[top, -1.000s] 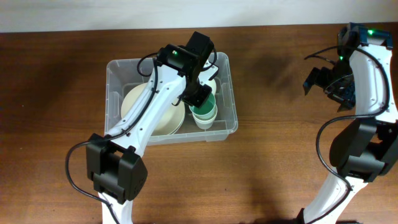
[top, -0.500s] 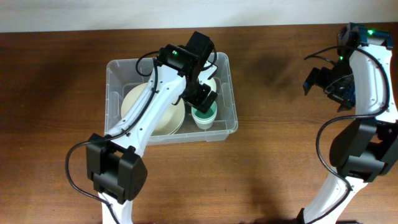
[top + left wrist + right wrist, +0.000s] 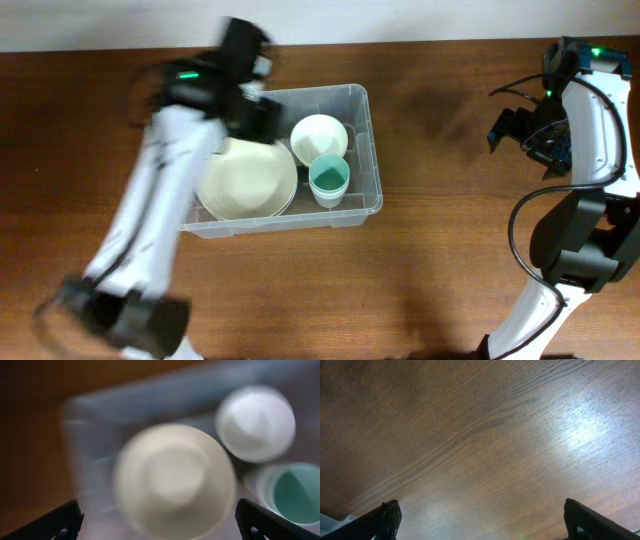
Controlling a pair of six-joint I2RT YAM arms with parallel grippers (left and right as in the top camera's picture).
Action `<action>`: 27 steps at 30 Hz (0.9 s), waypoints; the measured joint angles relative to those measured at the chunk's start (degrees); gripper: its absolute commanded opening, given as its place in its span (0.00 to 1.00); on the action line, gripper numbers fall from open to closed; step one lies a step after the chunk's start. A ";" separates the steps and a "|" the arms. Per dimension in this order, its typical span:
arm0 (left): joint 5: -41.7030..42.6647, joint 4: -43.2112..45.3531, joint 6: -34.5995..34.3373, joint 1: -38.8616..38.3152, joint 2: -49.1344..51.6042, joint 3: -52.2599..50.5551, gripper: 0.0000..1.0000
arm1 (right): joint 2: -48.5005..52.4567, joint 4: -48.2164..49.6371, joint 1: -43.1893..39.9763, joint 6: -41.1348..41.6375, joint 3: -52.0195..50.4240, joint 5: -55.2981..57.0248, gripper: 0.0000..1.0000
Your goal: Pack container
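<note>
The container (image 3: 372, 205) is a clear rectangular bin at the table's middle. Inside it are a wide cream bowl (image 3: 245, 182), a small white bowl (image 3: 319, 137) and a teal cup (image 3: 328, 177), standing upright at the right end. My left gripper (image 3: 258, 118) is blurred with motion above the bin's back left part. In the left wrist view it (image 3: 160, 525) is open and empty, above the cream bowl (image 3: 175, 480), with the white bowl (image 3: 256, 422) and teal cup (image 3: 295, 492) to the right. My right gripper (image 3: 515, 130) hangs open and empty over bare wood (image 3: 485, 522).
The brown wooden table (image 3: 450, 270) stretches all around the bin. The right arm stands at the far right edge, well apart from the bin. A pale wall strip runs along the back edge.
My left gripper has opened and let go of the teal cup, which now stands in the bin. The left arm has swung fast to the left. The right arm has not moved.
</note>
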 measured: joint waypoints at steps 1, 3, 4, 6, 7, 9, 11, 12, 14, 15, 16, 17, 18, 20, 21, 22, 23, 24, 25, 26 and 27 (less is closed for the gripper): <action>-0.20 0.09 -0.33 3.23 -4.02 0.09 1.00 | 0.00 -0.02 0.00 0.00 0.00 0.00 0.99; 0.26 0.48 -0.59 9.90 -12.02 0.94 1.00 | 0.00 0.00 0.00 0.00 0.00 0.00 0.99; 1.27 0.55 -0.63 12.17 -14.60 1.27 1.00 | 0.00 -0.02 0.00 0.02 0.00 0.00 0.99; 3.32 0.70 -0.52 16.00 -19.17 1.55 1.00 | 0.00 0.00 0.00 0.00 0.00 0.00 0.99; 4.72 0.79 -0.31 18.36 -22.38 1.53 1.00 | 0.00 -0.02 0.00 -0.02 0.00 0.00 0.99; 6.29 2.99 0.11 19.85 -25.38 -0.35 1.00 | 0.00 -0.02 0.00 0.02 0.00 0.00 0.99; 7.32 5.53 0.35 20.83 -27.08 -3.87 1.00 | 0.00 0.00 0.00 -0.02 0.00 0.00 0.99; 7.96 7.58 0.52 21.49 -27.85 -6.64 1.00 | 0.00 -0.02 0.00 -0.02 0.00 0.00 0.99; 9.66 11.67 0.74 22.64 -28.44 -12.63 1.00 | 0.00 -0.02 0.00 0.00 0.00 0.00 0.99; 10.51 13.38 0.94 23.06 -28.46 -15.45 1.00 | 0.00 -0.02 0.00 0.00 0.00 0.00 0.99; 11.63 15.74 1.05 23.50 -28.33 -19.04 1.00 | 0.00 -0.02 0.00 -0.02 0.00 0.00 0.99; 12.72 17.68 1.18 23.80 -28.06 -22.53 1.00 | 0.00 0.00 0.00 0.00 0.00 0.02 0.99; 13.86 19.17 1.20 24.02 -27.65 -26.10 1.00 | 0.00 0.00 0.00 -0.02 0.00 0.00 0.99; 15.91 21.51 1.18 24.09 -26.71 -31.65 1.00 | 0.00 0.00 0.00 0.02 0.00 0.00 0.99; 17.03 22.03 1.16 24.09 -26.16 -33.92 1.00 | 0.00 0.00 0.00 0.00 0.00 0.00 0.99; 18.14 22.38 1.16 24.06 -25.64 -35.91 1.00 | 0.00 -0.02 0.00 0.00 0.00 0.00 0.99; 19.10 22.53 1.16 24.06 -25.14 -37.57 1.00 | 0.00 -0.02 0.00 0.00 0.00 0.00 0.99; 19.89 22.49 1.16 24.09 -24.59 -38.99 1.00 | 0.00 0.00 0.00 -0.02 0.00 0.00 0.99; 20.52 22.49 1.16 24.09 -24.09 -40.02 1.00 | 0.00 0.00 0.00 -0.02 0.00 0.00 0.99; 21.11 22.51 1.16 24.06 -23.47 -40.87 1.00 | 0.00 0.00 0.00 0.00 0.00 0.00 0.99; 21.66 22.53 1.14 24.06 -22.73 -41.42 1.00 | 0.00 0.00 0.00 0.00 0.00 0.00 0.99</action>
